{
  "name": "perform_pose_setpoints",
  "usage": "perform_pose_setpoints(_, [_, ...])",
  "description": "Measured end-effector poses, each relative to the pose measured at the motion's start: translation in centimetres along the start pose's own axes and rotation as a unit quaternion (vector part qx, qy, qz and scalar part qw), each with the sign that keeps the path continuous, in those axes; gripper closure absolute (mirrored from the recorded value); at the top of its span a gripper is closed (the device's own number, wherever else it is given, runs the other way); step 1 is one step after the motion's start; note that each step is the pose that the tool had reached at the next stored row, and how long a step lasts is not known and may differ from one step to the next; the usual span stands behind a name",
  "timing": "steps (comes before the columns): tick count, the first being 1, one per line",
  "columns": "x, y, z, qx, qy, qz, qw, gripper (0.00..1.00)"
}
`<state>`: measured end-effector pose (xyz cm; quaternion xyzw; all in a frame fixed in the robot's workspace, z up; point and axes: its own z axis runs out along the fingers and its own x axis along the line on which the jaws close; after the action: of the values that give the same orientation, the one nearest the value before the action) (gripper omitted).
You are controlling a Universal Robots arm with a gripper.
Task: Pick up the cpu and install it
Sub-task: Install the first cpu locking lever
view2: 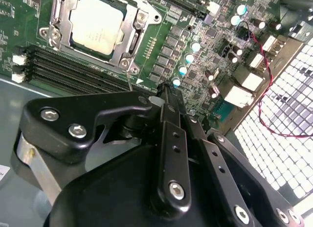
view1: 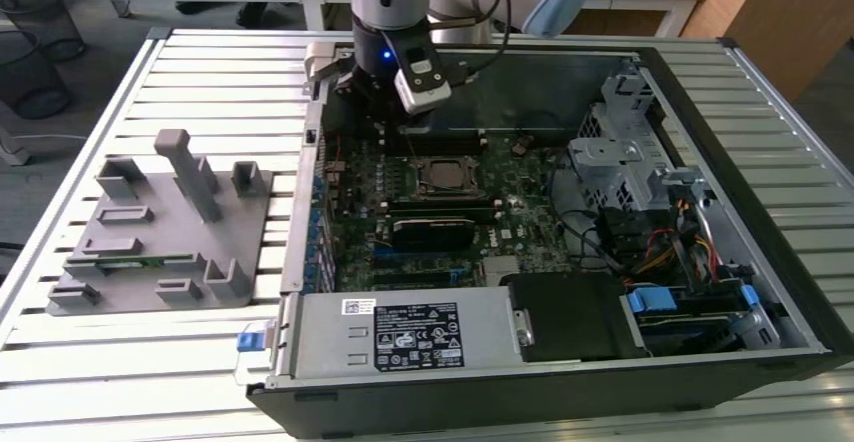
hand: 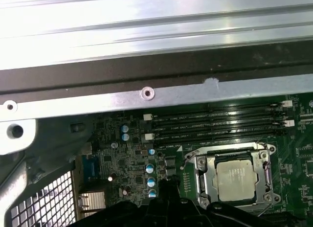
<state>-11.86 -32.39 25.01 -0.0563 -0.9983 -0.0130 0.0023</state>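
Our pincer (view2: 166, 97) hangs over the motherboard (view2: 195, 36) with its fingers pressed together, gripping nothing. Farther on, we see the cpu (view2: 96, 24) already seated in its socket (hand: 234, 180) inside the computer case (view1: 747, 162).

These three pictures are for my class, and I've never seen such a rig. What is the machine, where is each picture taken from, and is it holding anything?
The machine is a robot arm with a gripper at its end. The exterior view looks down on a slatted table from a camera off the arm. On the table lies an open computer case, and toward that view's left a grey parts holder. The two wrist views come from cameras riding on the arm, looking past the gripper at the green motherboard. The cpu, a silver square, already sits in its socket, seen in both wrist views. The gripper hangs over the board beside the socket, with nothing seen in it.
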Motion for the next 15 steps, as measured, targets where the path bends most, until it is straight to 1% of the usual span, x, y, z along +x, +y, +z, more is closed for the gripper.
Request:
perform_pose_setpoints(5, [0.04, 0.42, 0.01, 0.0000, 0.0000, -0.003, 1.0000, 0.89])
perform_pose_setpoints(9, [0.07, 0.66, 0.02, -0.0013, 0.0001, -0.010, 1.0000, 0.89])
perform_pose_setpoints(11, [0.08, 0.75, 0.01, -0.0017, -0.0005, -0.013, 0.9999, 0.89])
perform_pose_setpoints(15, [0.08, 0.86, 0.03, -0.0042, -0.0013, -0.017, 0.9998, 0.89])
